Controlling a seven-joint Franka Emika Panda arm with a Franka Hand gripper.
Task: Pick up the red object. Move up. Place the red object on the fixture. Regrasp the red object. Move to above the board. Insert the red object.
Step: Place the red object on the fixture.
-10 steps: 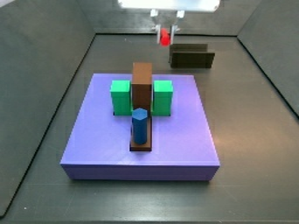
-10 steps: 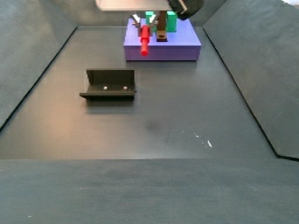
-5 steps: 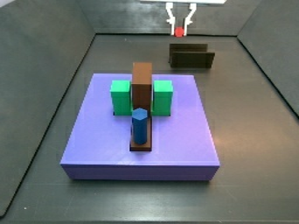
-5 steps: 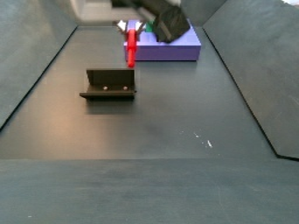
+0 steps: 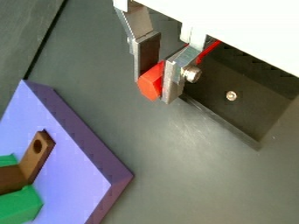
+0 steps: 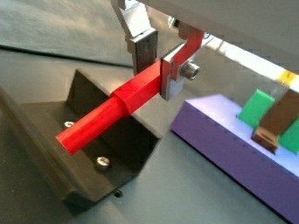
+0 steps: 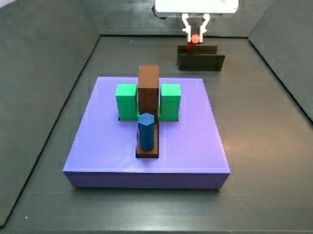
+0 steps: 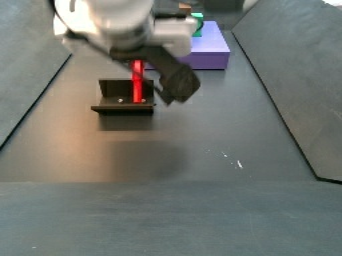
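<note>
Now we see the pincer [image 6: 156, 63] pinching the red object [image 6: 111, 113], a long bright red peg, upright over the dark fixture [image 8: 124, 98], well apart from the purple board [image 7: 146, 137].

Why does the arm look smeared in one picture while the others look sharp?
In a side view the gripper and arm are motion-blurred; the fixture below stays sharp. Both wrist views show the red object crisply. Lighting is even, without strong glare.
</note>
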